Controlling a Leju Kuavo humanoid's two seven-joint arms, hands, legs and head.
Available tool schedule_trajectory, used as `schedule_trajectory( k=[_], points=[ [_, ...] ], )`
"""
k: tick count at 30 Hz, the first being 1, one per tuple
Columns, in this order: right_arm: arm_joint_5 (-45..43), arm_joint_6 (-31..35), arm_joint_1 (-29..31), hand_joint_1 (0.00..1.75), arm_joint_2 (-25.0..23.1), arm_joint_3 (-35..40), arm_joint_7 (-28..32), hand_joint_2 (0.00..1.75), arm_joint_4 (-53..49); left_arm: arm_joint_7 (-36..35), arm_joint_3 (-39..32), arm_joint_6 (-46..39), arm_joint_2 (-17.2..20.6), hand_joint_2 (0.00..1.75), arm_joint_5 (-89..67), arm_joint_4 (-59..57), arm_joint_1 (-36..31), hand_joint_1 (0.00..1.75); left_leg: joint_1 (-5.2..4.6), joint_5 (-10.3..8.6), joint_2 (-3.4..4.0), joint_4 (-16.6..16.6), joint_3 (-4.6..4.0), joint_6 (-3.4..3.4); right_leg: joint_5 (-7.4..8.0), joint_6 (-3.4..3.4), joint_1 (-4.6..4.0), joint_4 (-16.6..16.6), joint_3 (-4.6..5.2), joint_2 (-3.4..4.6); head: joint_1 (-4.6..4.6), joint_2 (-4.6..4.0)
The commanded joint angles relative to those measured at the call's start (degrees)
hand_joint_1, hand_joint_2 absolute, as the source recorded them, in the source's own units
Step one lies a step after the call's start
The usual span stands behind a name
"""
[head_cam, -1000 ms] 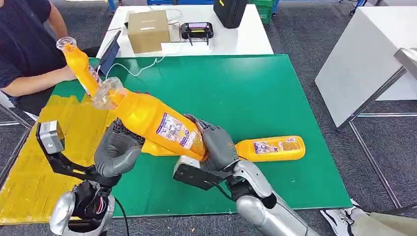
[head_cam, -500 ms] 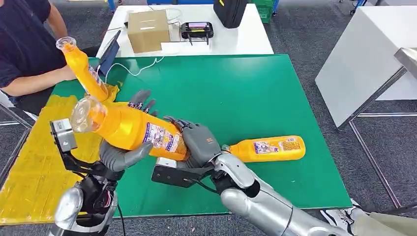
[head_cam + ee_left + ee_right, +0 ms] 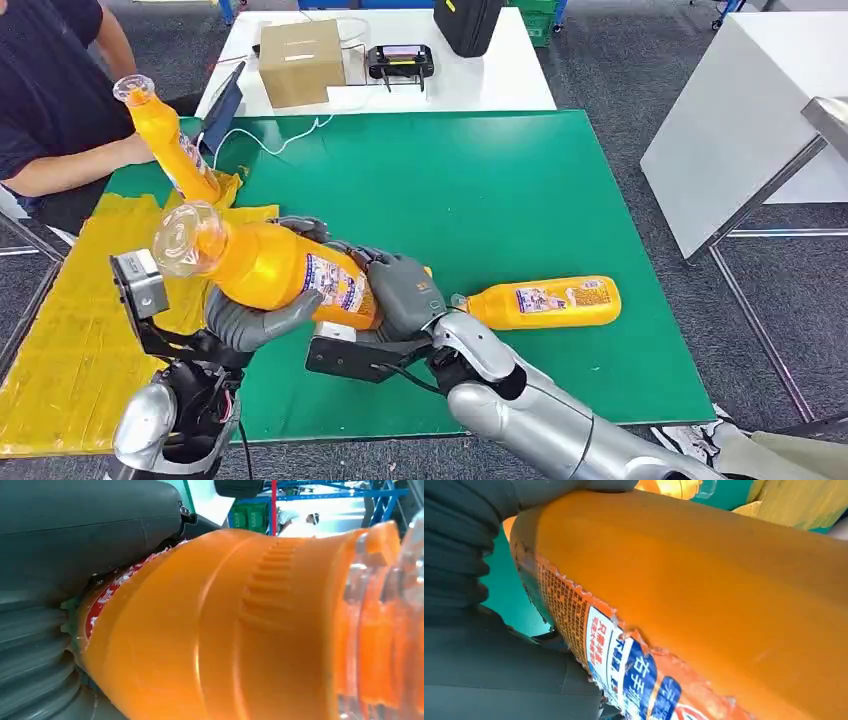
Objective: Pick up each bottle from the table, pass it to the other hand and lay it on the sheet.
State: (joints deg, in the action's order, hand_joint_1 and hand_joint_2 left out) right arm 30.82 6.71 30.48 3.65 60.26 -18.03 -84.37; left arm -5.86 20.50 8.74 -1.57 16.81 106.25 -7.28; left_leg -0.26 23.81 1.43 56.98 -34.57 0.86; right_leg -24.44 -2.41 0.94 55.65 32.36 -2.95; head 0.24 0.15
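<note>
An orange bottle with a clear open neck hangs tilted above the green mat, neck toward the yellow sheet. My left hand wraps its middle from below, fingers curled over the top. My right hand still grips its base. Up close, the bottle lies against the left hand, and its label end sits in the right hand. A second orange bottle lies on the mat to the right. A third bottle stands upright at the sheet's far edge.
The person sits at the far left, forearm resting by the sheet. A tablet and a white cable lie at the mat's far left corner. Behind stands a white table with a cardboard box and a black controller. Another white table stands to the right.
The bottle swung left and lower, toward the sheet. My left hand's fingers, spread behind it half a second ago, have closed around it. The right hand followed, keeping hold of the base.
</note>
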Motion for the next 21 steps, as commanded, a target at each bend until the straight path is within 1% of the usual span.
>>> schedule_trajectory(
  k=[1, 3, 5, 6, 7, 8, 10, 11, 12, 13, 14, 15, 16, 17, 18, 19, 21],
  points=[
    [0.08, 0.69, -0.27, 1.75, 3.46, 4.35, 0.32, 1.75, 2.80, 0.78, 1.95, -0.18, -0.94, 1.75, -1.88, -0.63, -1.21, 1.75, 0.08, 0.03, -0.21, -0.03, 0.13, -0.05, -0.04, 0.06, -0.05, -0.09, -0.22, 0.03, 0.00, 0.00],
    [0.32, 1.86, -0.82, 1.75, 3.94, 3.16, -0.18, 1.75, 3.19, 0.96, 0.95, -0.43, -1.02, 1.75, -2.87, -0.37, -0.81, 1.75, 0.06, 0.02, -0.18, -0.02, 0.11, -0.04, -0.04, 0.05, -0.04, -0.09, -0.19, 0.04, 0.00, 0.00],
    [2.04, 1.30, -2.83, 1.75, 4.28, 0.26, -2.21, 1.75, 0.15, 1.33, -0.24, -0.83, -1.20, 1.75, -6.13, -0.17, -0.86, 1.75, 0.09, 0.05, -0.22, -0.03, 0.17, -0.05, -0.06, 0.07, -0.05, -0.10, -0.25, 0.07, 0.00, 0.00],
    [2.76, 1.41, -3.75, 1.27, 4.57, -0.97, -2.70, 1.75, -0.43, 1.11, -0.88, -0.86, -1.38, 1.75, -7.82, -0.21, -0.93, 1.75, 0.04, 0.01, -0.17, -0.02, 0.05, -0.03, -0.03, 0.04, -0.03, -0.06, -0.12, 0.00, 0.02, 0.00],
    [4.79, 1.41, -5.53, 0.00, 4.61, -3.23, -2.42, 1.75, -1.11, 0.95, -1.26, -1.35, -1.38, 1.75, -10.51, -0.51, -1.45, 1.75, 0.08, 0.04, -0.25, -0.01, 0.12, -0.05, -0.06, 0.07, -0.05, -0.08, -0.21, 0.02, 0.00, 0.00],
    [5.97, 1.13, -7.83, 0.00, 4.63, -6.21, -1.66, 1.75, -1.98, 0.87, -1.80, -1.81, -1.61, 1.75, -13.49, -0.89, -2.02, 1.75, 0.08, 0.03, -0.26, 0.01, 0.10, -0.05, -0.07, 0.07, -0.05, -0.06, -0.19, -0.01, 0.00, 0.00],
    [6.97, 0.40, -9.57, 0.00, 5.06, -8.34, -1.12, 1.75, -2.60, 1.35, -2.45, -3.21, -1.55, 1.75, -18.69, -1.36, -2.90, 1.75, 0.13, 0.05, -0.44, 0.01, 0.16, -0.08, -0.11, 0.10, -0.09, -0.10, -0.32, -0.10, 0.00, 0.00],
    [7.59, -0.07, -11.00, 0.00, 5.15, -9.95, -0.35, 1.75, -3.19, 2.41, -2.65, -4.70, -1.10, 1.75, -26.35, -1.44, -3.67, 1.75, 0.12, 0.02, -0.48, -0.02, 0.15, -0.07, -0.11, 0.09, -0.09, -0.11, -0.30, -0.18, 0.00, 0.00],
    [8.60, -0.63, -12.27, 0.00, 5.35, -11.14, 0.34, 1.75, -4.12, 3.04, -3.70, -5.79, -1.51, 1.75, -32.63, -1.48, -4.06, 1.75, 0.09, -0.01, -0.39, 0.00, 0.03, -0.05, -0.06, 0.06, -0.07, -0.08, -0.14, -0.16, 0.00, 0.00],
    [9.87, -1.22, -14.20, 0.00, 5.56, -12.53, 1.05, 1.75, -5.94, 3.41, -5.07, -6.48, -1.80, 1.75, -40.21, -1.54, -4.59, 1.75, 0.12, 0.03, -0.53, 0.03, 0.12, -0.07, -0.12, 0.10, -0.09, -0.08, -0.28, -0.18, 0.00, 0.00],
    [10.87, -1.81, -15.43, 0.00, 5.72, -13.26, 1.32, 1.75, -7.33, 3.58, -6.11, -7.29, -1.86, 1.75, -46.07, -1.75, -4.99, 1.75, 0.08, 0.01, -0.45, 0.02, 0.06, -0.05, -0.09, 0.07, -0.05, -0.06, -0.20, -0.19, 0.00, 0.00],
    [11.15, -1.91, -16.11, 0.00, 5.88, -13.56, 1.37, 1.75, -8.10, 3.65, -6.65, -7.50, -1.90, 1.75, -47.74, -1.96, -5.16, 1.75, 0.05, 0.00, -0.29, 0.01, 0.01, -0.03, -0.04, 0.04, -0.04, -0.04, -0.09, -0.10, 0.00, 0.00],
    [11.24, -1.95, -16.33, 0.00, 6.01, -13.53, 1.36, 1.75, -8.46, 3.71, -6.87, -7.45, -1.88, 1.75, -47.79, -2.06, -5.23, 1.75, 0.10, 0.04, -0.43, 0.06, 0.03, -0.06, -0.10, 0.08, -0.07, -0.01, -0.17, -0.12, 0.07, 0.00],
    [11.61, -2.28, -17.01, 0.00, 5.86, -14.06, 1.26, 1.75, -9.41, 3.80, -6.97, -8.48, -1.47, 1.75, -53.22, -2.29, -5.43, 1.75, 0.04, 0.02, -0.26, 0.03, -0.03, -0.05, -0.05, 0.06, -0.02, 0.01, -0.06, -0.01, 0.00, 0.00],
    [12.07, -2.44, -17.96, 0.00, 5.73, -14.85, 1.39, 1.75, -10.31, 3.58, -7.74, -8.38, -1.92, 1.75, -56.55, -2.79, -5.46, 1.75, 0.08, 0.08, -0.29, 0.06, 0.07, -0.08, -0.10, 0.11, -0.05, 0.01, -0.17, 0.09, 0.02, 0.00],
    [12.31, -2.46, -19.09, 0.00, 5.41, -15.72, 1.52, 1.75, -11.71, 3.28, -7.11, -9.43, 1.69, 1.75, -60.72, -4.86, -7.49, 1.75, 0.06, 0.06, -0.27, 0.04, 0.04, -0.07, -0.08, 0.09, -0.04, -0.01, -0.13, 0.05, 0.00, 0.00],
    [12.51, -2.50, -21.17, 0.00, 4.88, -17.41, 1.85, 1.75, -14.43, 3.56, -7.58, -11.08, 4.62, 1.75, -68.49, -8.28, -9.61, 1.75, 0.07, 0.02, -0.39, 0.00, 0.06, -0.08, -0.09, 0.10, -0.05, -0.02, -0.15, -0.07, 0.02, 0.00]
  ],
)
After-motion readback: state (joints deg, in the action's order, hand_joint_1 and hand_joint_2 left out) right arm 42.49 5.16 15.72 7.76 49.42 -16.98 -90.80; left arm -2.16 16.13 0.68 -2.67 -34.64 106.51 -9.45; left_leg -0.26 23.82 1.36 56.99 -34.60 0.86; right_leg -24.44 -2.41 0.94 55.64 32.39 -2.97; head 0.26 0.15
